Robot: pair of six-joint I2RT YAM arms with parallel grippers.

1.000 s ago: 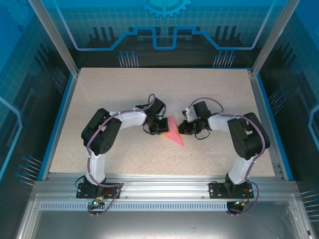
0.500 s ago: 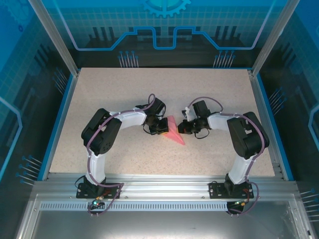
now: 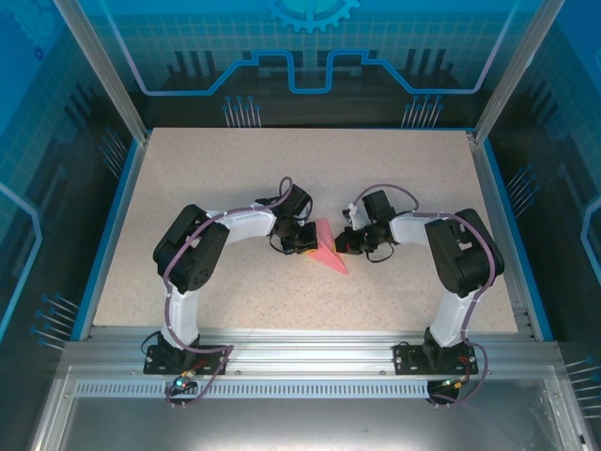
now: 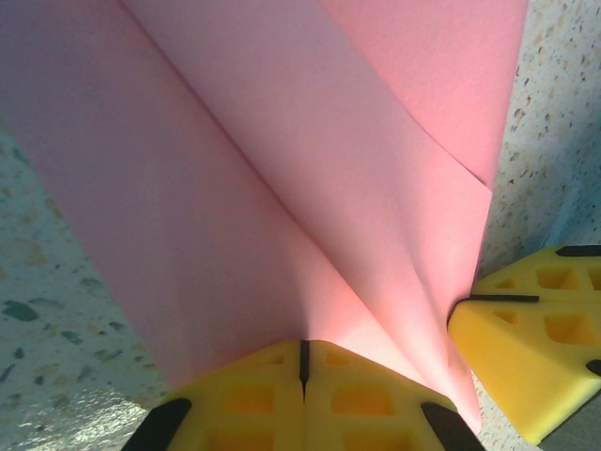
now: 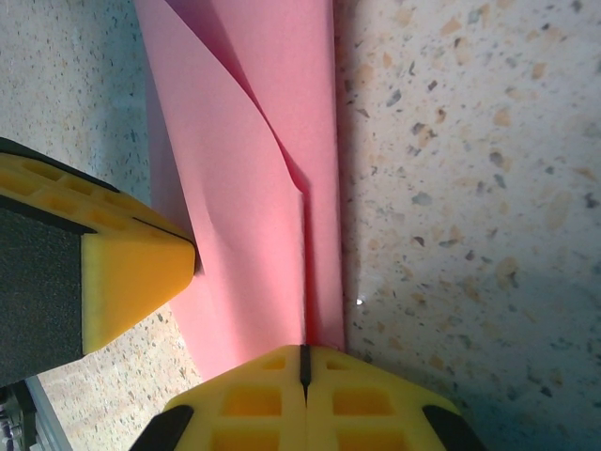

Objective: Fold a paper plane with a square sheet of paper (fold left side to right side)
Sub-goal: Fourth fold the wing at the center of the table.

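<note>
Thin pink-red paper plane (image 3: 328, 251), a half-folded dart, is found mid speckled beige table (image 3: 235, 178), nearer the near edge. Left gripper (image 4: 302, 352) is seen clamped on its crease, right gripper (image 5: 302, 357) on 1 edge. Judged light, floppy, easily crumpled; best pinched at creases.

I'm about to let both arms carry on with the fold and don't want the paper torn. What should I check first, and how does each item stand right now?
1. Left gripper jaws closed on the paper plane: ok.
2. Right gripper jaws closed on the paper's edge: ok.
3. The two grippers close together but not touching: ok.
4. Paper layers lying flat: not ok, a flap bows up off the layer below in the right wrist view.
5. No tears: ok where the paper shows; cannot tell inside the jaws.
</note>
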